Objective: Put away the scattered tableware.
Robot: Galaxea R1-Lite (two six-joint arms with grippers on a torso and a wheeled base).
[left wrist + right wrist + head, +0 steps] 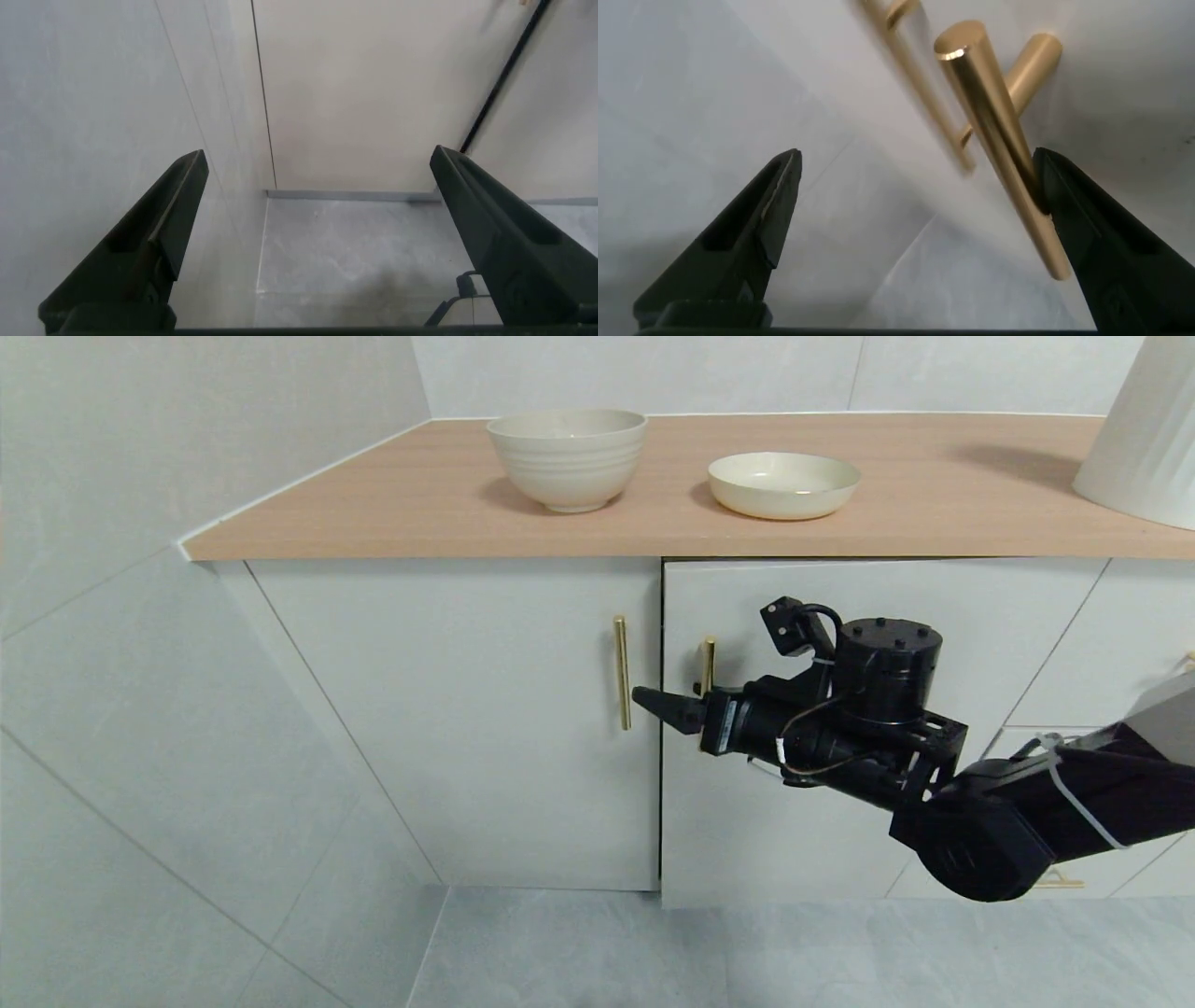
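Note:
A deep ribbed cream bowl and a shallow cream bowl stand on the wooden countertop. Below it are two white cabinet doors, each with a vertical gold handle. My right gripper is level with the right door's handle and points left. In the right wrist view this gripper is open, with the gold handle between its fingers, close against one finger. The left door's handle is just beyond. My left gripper is open and holds nothing, above the grey floor.
A tall white ribbed object stands at the counter's far right. The right cabinet door looks slightly ajar. A tiled wall closes the left side. Grey floor tiles lie in front of the cabinets.

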